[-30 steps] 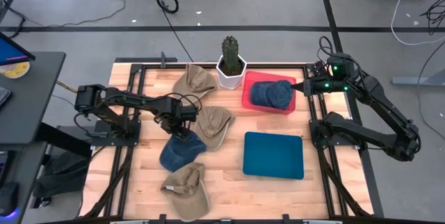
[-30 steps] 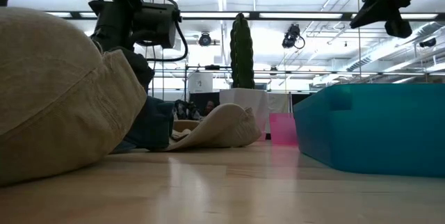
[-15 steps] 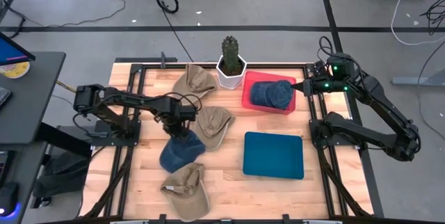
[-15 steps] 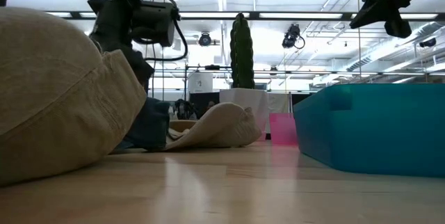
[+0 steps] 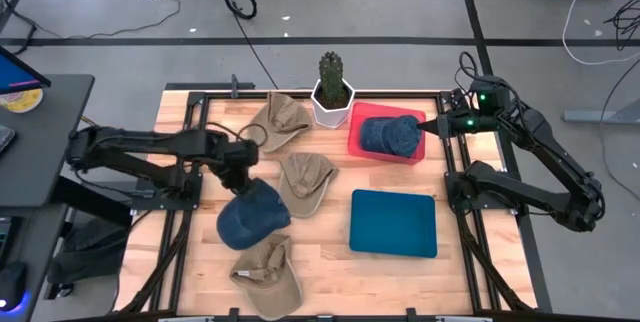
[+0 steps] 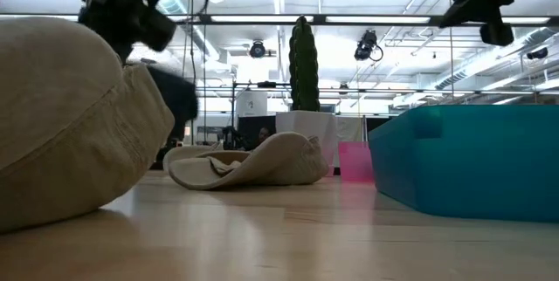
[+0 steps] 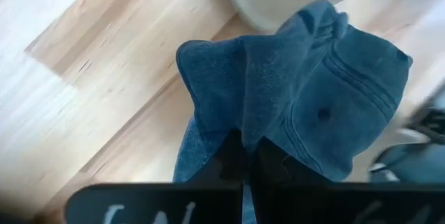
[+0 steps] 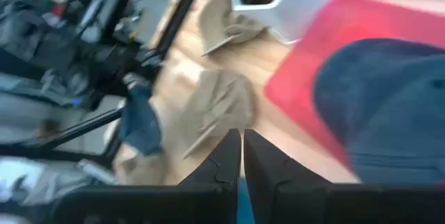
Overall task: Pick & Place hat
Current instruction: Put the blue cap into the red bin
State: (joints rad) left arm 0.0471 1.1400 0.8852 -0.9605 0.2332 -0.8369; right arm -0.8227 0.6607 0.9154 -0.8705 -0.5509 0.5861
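High view: the wooden table (image 5: 330,267) carries, from largest to smallest, a teal bin (image 5: 393,223) at centre right, a red tray (image 5: 362,144) at the far right behind it, several hats, and a white pot with a cactus (image 5: 332,92) at the far edge.

The left arm reaches in from the table's left side. Its left gripper (image 5: 237,167) sits over the left-centre of the table with a blue denim hat (image 5: 252,213) hanging below it. In the left wrist view, the jaws are closed together on a pinched fold of this hat (image 7: 306,106), and the cloth drapes away from the grip with bare wood visible behind it.

The right arm is raised beside the table's far right corner. The right gripper (image 5: 432,124) hovers just beside the red tray's right edge. In the right wrist view, its jaws are pressed together with nothing between them.

A second blue hat (image 5: 390,135) lies inside the red tray. Three tan hats lie on the table: one (image 5: 279,119) near the far edge left of the pot, one (image 5: 306,178) at centre just right of the held hat, and one (image 5: 268,272) at the near edge. In the low view, this near tan hat (image 6: 74,124) fills the left foreground.
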